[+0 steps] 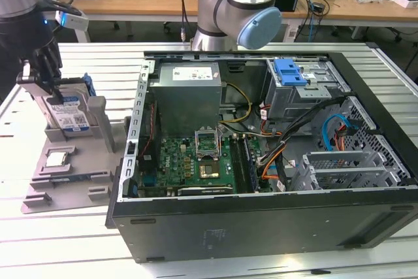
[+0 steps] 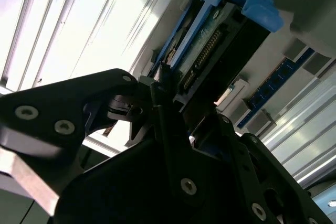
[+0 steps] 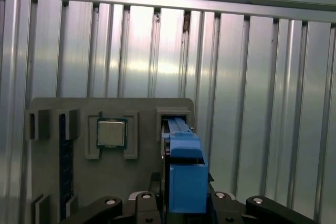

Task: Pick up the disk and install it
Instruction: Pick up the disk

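The black end effector [image 1: 51, 86] hangs at the exterior view's far left, lowered over the top edge of the flat silver hard disk with a blue-and-white label and blue plastic carrier frame [image 1: 68, 112]. The disk stands upright on its edge in a slot of the grey plastic holder tray [image 1: 72, 174], which lies on the ribbed aluminium desk [image 1: 59, 240]. The end effector straddles the disk's upper end; it is pinching the disk. In the first wrist view the blue carrier frame [image 3: 184, 174] rises between the end effector's black links.

A small square silver chip [image 1: 57, 159] lies flat in a recess of the same tray, just nearer than the disk. To the exterior view's right of the tray, close beside it, lies the open black computer case [image 1: 261, 227], its green board and cables exposed. A blue plastic latch on a grey metal cage [image 1: 290, 70] sits at the case's far right, well apart from the disk.
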Controlling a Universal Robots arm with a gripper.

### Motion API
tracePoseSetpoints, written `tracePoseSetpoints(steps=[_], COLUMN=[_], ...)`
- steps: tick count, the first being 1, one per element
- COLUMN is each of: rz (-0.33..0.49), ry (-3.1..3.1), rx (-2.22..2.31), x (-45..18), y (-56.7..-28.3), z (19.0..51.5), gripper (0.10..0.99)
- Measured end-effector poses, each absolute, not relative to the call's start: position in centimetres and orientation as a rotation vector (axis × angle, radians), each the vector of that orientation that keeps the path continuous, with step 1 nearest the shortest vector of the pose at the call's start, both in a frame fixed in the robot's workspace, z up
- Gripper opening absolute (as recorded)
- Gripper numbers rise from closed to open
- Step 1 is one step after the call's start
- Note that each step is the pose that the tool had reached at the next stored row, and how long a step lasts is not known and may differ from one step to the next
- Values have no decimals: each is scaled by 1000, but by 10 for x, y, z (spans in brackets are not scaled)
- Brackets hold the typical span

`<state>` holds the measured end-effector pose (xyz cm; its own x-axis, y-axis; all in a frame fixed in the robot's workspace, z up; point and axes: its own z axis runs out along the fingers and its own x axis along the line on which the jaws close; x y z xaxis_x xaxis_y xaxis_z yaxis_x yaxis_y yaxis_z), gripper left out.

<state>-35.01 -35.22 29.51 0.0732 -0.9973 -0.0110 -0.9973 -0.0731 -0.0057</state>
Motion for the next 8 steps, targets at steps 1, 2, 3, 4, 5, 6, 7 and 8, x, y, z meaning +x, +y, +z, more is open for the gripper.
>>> tracePoseSetpoints(steps=[1, 2, 3, 4, 5, 6, 7, 8], rz=[7, 7, 7, 6, 7, 7, 7, 7], ry=[2131, 2131, 2131, 2131, 2131, 2131, 2131, 2131], rx=[-2293, -2293, -2293, -2293, -2293, -2293, -2293, -2293], x=[-350, -350, -350, -350, -350, -350, -350, -350], y=[-352, -352, -352, -352, -352, -352, -352, -352], z=[296, 298, 299, 300, 302, 302, 303, 304], gripper=[369, 369, 369, 369, 369, 369, 369, 369])
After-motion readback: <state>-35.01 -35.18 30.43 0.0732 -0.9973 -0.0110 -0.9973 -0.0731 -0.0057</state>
